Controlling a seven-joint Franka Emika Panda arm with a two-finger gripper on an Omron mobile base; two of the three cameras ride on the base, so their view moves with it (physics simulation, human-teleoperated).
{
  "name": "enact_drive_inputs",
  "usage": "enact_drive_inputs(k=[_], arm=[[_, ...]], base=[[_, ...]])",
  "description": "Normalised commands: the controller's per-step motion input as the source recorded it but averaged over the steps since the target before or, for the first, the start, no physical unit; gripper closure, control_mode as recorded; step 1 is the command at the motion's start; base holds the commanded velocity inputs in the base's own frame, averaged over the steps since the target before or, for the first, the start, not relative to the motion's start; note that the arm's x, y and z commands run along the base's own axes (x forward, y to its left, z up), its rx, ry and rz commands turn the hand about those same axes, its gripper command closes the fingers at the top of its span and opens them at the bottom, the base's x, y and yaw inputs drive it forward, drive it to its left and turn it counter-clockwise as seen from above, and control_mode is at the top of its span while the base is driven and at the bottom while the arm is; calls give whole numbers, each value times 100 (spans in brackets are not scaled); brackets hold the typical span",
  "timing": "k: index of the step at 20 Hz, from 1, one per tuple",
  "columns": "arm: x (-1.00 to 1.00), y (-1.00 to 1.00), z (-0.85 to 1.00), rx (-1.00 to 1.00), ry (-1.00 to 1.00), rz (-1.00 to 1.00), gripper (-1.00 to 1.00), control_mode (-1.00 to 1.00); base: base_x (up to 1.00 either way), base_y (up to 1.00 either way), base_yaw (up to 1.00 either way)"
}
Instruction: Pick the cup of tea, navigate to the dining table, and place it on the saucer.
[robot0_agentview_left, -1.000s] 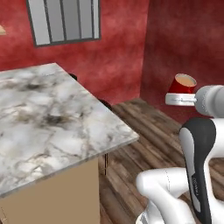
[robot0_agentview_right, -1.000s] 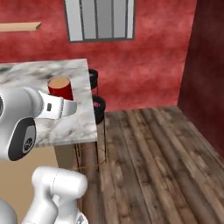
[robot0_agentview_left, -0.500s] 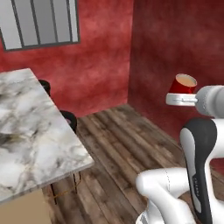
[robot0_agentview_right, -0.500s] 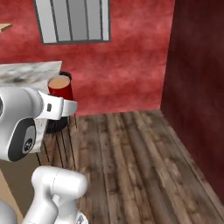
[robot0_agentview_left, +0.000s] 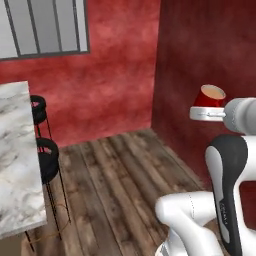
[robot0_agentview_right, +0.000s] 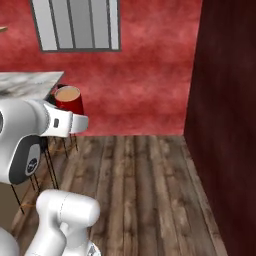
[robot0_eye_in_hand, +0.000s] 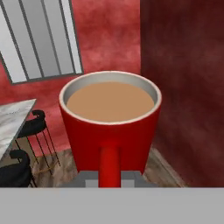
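Small red mug of light tan tea (robot0_eye_in_hand: 110, 127), upright, handle clamped in the two-finger gripper (robot0_eye_in_hand: 109, 177), held aloft beside dark red wall. White marble dining table (robot0_agentview_left: 17, 160) has slid further left since earlier frame; base turning.

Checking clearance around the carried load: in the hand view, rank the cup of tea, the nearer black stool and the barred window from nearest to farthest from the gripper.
1. Cup of tea, held at the gripper.
2. Black stool, lower left beside the dining table.
3. Barred window, upper left on the far wall.
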Motion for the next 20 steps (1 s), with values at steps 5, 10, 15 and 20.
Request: enact_drive_inputs(k=[5, 10, 15, 20], arm=[[0, 0, 0, 0, 0, 0, 100, 100], [0, 0, 0, 0, 0, 0, 100, 100], [0, 0, 0, 0, 0, 0, 100, 100], [0, 0, 0, 0, 0, 0, 100, 100]], base=[[70, -94, 48], [67, -73, 59], [77, -55, 56], [95, -44, 54]])
